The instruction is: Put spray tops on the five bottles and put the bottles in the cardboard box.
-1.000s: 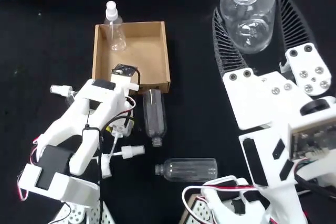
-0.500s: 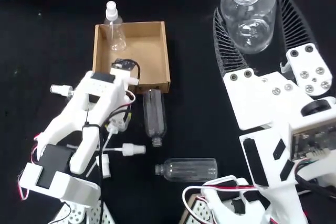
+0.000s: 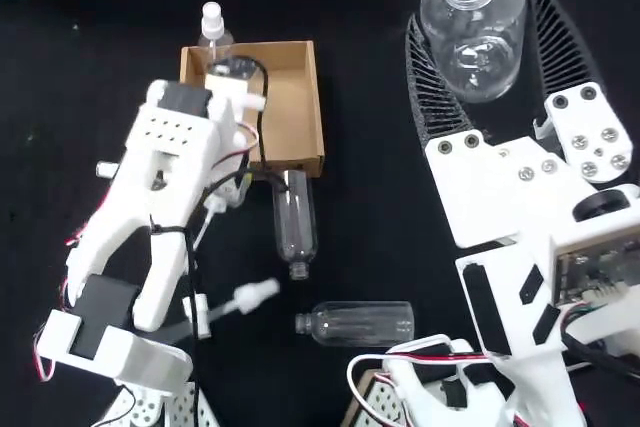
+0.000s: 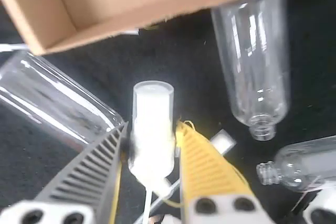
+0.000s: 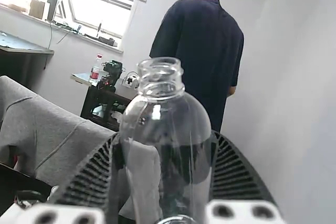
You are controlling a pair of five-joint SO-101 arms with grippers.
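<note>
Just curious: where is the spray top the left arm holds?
Left wrist view: the spray top sits clamped in the left tool, just outside the cardboard box, beside a lying bottle.

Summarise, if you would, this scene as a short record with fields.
left end effector: shut on a spray top, close to the cardboard box
right end effector: shut on an open bottle, held upright, no top on it
capped bottle: at the box's far wall, partly hidden by the left arm
bottle beside the box: lying on the table, uncapped
bottle near the arm bases: lying on the table, uncapped
loose spray top: on the table between the left arm and the lying bottles
</note>
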